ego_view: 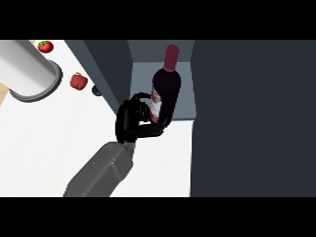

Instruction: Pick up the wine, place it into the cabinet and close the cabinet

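Curled round the wine bottle (166, 88) low on its belly, my left hand (138, 121) holds it upright just inside the cabinet (256, 115) opening, at the counter's (44, 139) right edge. Glass: stiff, heavy, slick, breakable; the label band seems the safest hold.

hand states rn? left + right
Right hand: not in view.
Left hand: fingers curled round the lower body of the wine bottle, which stands in the open cabinet.
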